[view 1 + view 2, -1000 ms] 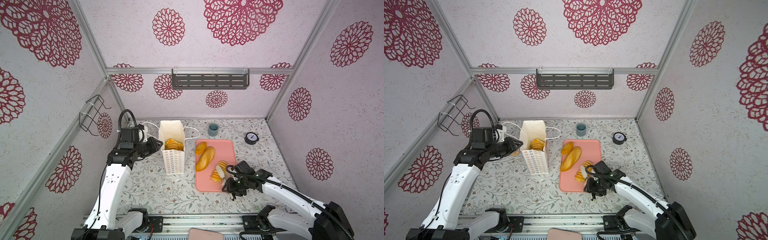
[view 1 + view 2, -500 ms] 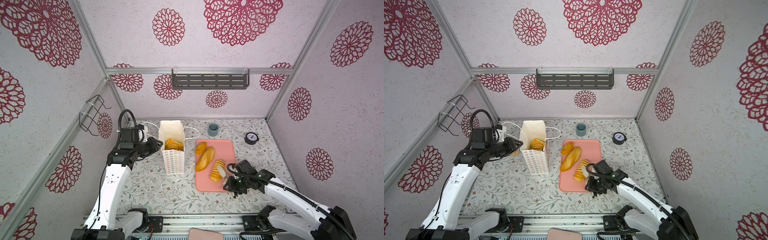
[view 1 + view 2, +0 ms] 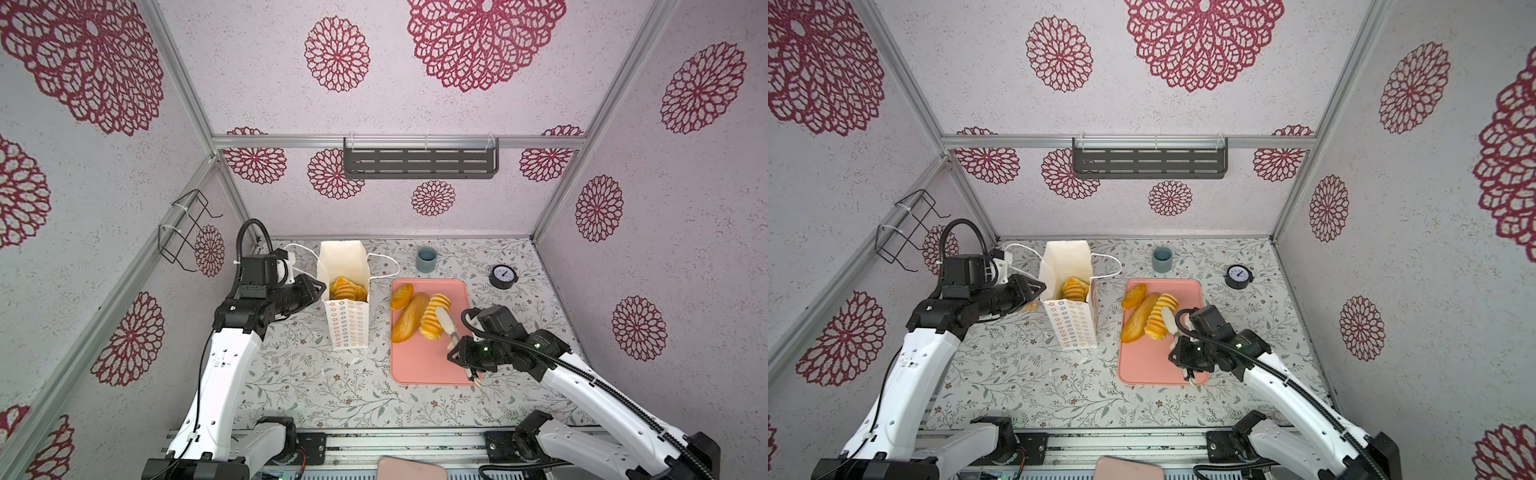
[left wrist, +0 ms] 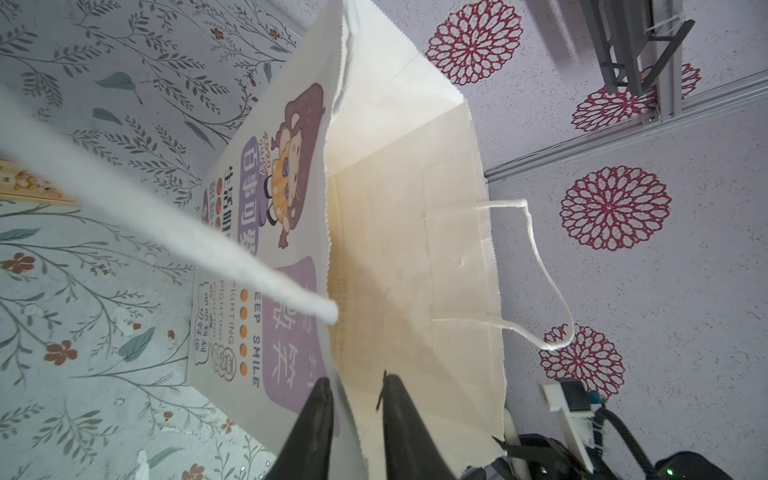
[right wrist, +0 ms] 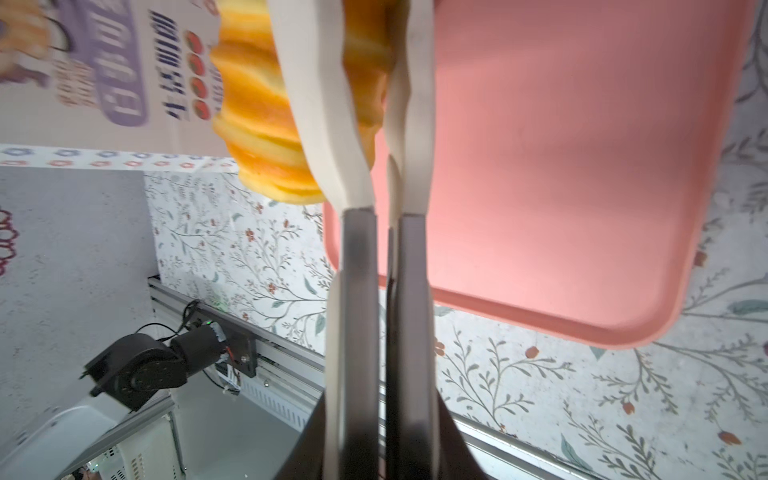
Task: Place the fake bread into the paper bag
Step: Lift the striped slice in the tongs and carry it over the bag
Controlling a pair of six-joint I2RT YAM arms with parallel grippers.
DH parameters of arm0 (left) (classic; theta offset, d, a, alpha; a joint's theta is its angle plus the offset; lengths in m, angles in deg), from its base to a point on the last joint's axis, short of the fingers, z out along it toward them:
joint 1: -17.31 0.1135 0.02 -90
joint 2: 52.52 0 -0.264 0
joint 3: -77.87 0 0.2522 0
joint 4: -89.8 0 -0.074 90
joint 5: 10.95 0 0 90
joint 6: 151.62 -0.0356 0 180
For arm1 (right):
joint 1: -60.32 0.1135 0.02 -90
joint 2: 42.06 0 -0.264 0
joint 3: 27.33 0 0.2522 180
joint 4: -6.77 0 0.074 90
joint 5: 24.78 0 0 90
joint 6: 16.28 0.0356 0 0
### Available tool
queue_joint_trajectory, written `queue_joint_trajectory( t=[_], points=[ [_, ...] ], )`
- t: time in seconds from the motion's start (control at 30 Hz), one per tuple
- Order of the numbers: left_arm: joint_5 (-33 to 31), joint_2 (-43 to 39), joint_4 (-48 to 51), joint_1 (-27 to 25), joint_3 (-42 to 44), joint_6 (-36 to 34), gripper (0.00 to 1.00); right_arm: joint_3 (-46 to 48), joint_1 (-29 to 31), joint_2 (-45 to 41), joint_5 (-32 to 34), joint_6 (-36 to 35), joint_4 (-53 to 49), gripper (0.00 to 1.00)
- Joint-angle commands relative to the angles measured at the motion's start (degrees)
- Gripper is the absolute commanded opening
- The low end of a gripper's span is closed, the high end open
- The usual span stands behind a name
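Paper bag: the paper bag [image 3: 347,328] stands upright with its mouth open, left of centre in both top views, on the floral table [image 3: 324,386] just left of the pink tray [image 3: 428,365].
Bread in the bag: several golden pieces [image 3: 348,289] show through the mouth.
Bread left out: 2 pieces sit in the tray's upper-left part. They are an oval bun [image 3: 401,296] and a long loaf [image 3: 409,318]; a ridged loaf [image 3: 434,318] hangs in the tongs above the tray.
Left gripper: the left gripper [image 4: 355,380] meets the bag's rim from the left. Its jaws are a narrow gap apart, 1 outside the printed face and 1 inside. The paper runs between them and does not look pinched.
Why there: probably to keep the mouth open and stop the light bag from tipping.
Right gripper: the right gripper [image 3: 459,351] is clamped tight on a pair of tongs [image 5: 359,291] over the tray's lower right.
Tongs: the 2 pale tips press on either side of the ridged loaf's middle, so the squeeze on the handles is what grips the bread.
Lift: the loaf looks clear of the tray.
Step in hand: picking up the ridged loaf, with 3 pieces to go.
Next move: raise it, carry it left over the bag's mouth, then ease the squeeze.
Risk: held by its middle, the loaf may swing or slip, and the tongs could catch the rim or a cord handle [image 3: 384,266].
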Motion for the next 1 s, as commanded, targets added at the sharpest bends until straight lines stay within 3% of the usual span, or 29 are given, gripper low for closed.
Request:
queue_joint_trajectory(
  t=[0.0, 0.4, 0.63, 0.97],
  points=[
    [0.1, -1.0, 0.0, -0.3, -0.7, -0.3, 0.22, -6.0, -0.2, 0.9, 3.0, -3.1, -1.9, 0.26],
    [0.9, -0.7, -1.1, -0.3, 0.6, 0.4, 0.18, -28.8, 0.4, 9.7, 3.3, -4.7, 0.1, 0.25],
    [0.8, -0.9, -1.0, -0.4, 1.0, 0.5, 0.17, -42.9, 6.5, 19.1, 4.2, -6.5, -0.6, 0.25],
    [0.1, -1.0, -0.9, -0.4, 1.4, 0.6, 0.26, -52.6, 12.5, 29.2, 4.6, -8.5, -1.7, 0.25]
  ],
)
